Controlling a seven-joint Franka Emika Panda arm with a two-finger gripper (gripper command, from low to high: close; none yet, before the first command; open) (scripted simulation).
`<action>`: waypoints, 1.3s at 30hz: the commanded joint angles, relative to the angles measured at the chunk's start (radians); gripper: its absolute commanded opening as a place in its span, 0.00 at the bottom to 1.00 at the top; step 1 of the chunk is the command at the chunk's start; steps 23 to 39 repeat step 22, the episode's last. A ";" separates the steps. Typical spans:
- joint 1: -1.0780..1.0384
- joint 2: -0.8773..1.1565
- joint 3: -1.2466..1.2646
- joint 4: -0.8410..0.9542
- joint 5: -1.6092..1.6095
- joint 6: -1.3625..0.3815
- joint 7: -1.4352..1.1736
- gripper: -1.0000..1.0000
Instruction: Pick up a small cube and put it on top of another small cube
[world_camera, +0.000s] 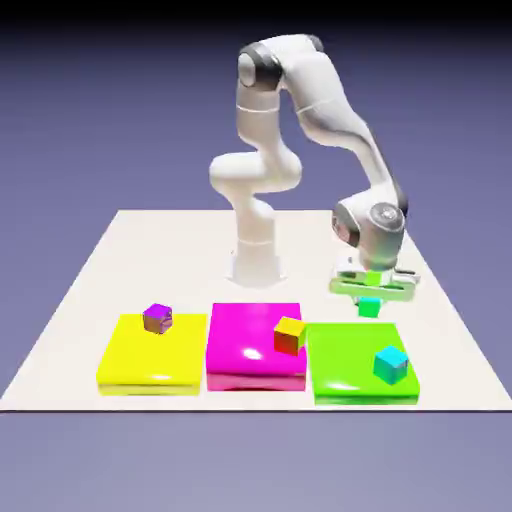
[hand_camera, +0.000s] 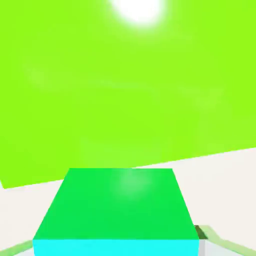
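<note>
Blue-violet backdrop surrounds the pale table (world_camera: 200, 240), where I reach down on the exterior view's right. My gripper (world_camera: 370, 302) is closed on the teal-green cube (world_camera: 369, 307), one grey fingertip beside it in the hand view. I have the cube just behind the green block (world_camera: 345, 370), which carries a cyan cube (world_camera: 391, 364). The orange-and-yellow cube (world_camera: 290, 336) sits on the magenta block (world_camera: 245, 350), the purple cube (world_camera: 157, 319) on the yellow one (world_camera: 150, 355).

Purple cube (world_camera: 157, 319), teal-grn cube (world_camera: 369, 307), yel pad (world_camera: 153, 354), wht arm (world_camera: 255, 170)
</note>
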 joint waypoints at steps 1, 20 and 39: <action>-0.036 0.023 0.027 0.036 -0.027 -0.019 0.036 0.00; -0.398 0.403 0.268 0.437 -0.411 -0.106 0.506 1.00; -0.422 0.372 0.295 0.452 -0.385 -0.149 0.492 1.00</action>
